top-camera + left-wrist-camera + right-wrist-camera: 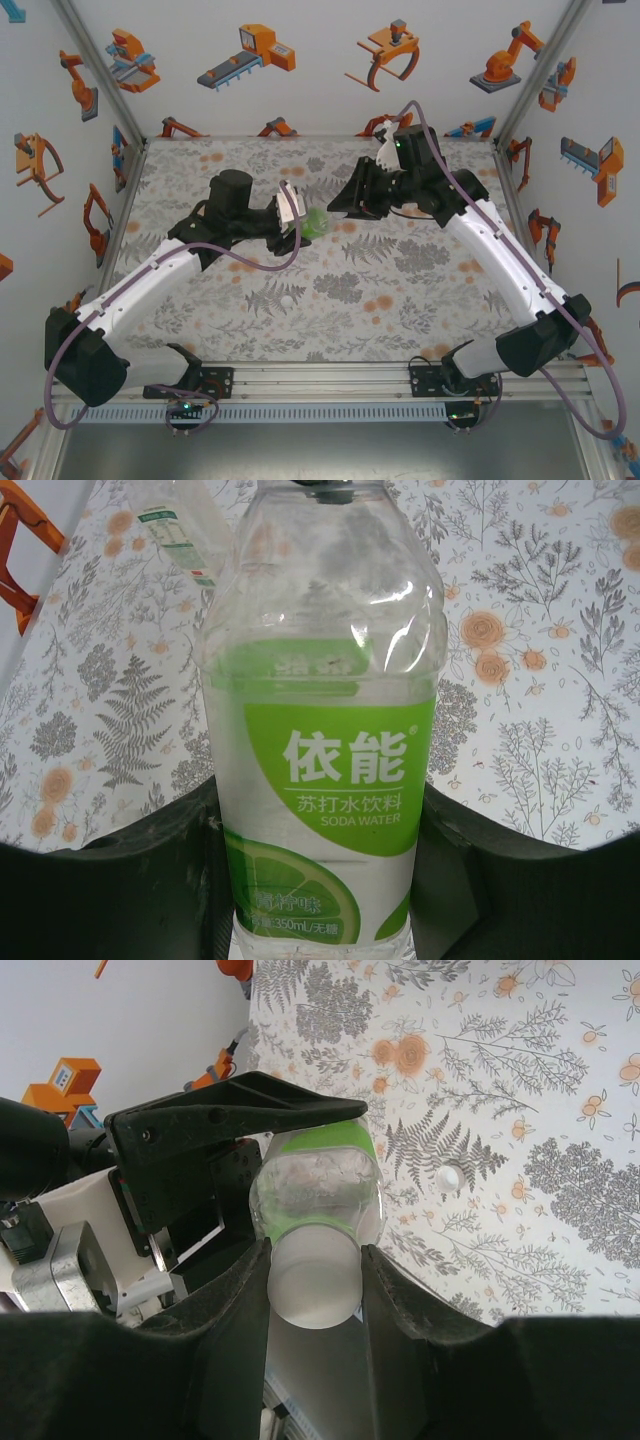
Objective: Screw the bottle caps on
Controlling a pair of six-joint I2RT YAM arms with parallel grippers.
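My left pincer [298,222] is clamped round the green-labelled bottle [330,760], held sideways in mid-air. My right pincer [315,1260] meets it from three o'clock, seemingly pinching its white cap [315,1295]. The bottle looks empty, light and thin-walled. It would dent easily, so grip the stiffer labelled waist. A loose cap [450,1175] lies at six o'clock. Threads are hidden; a second bottle [175,530] at eleven o'clock is cut off.

bottle [325,730] label reads 依能, SODA WATER, 350mL
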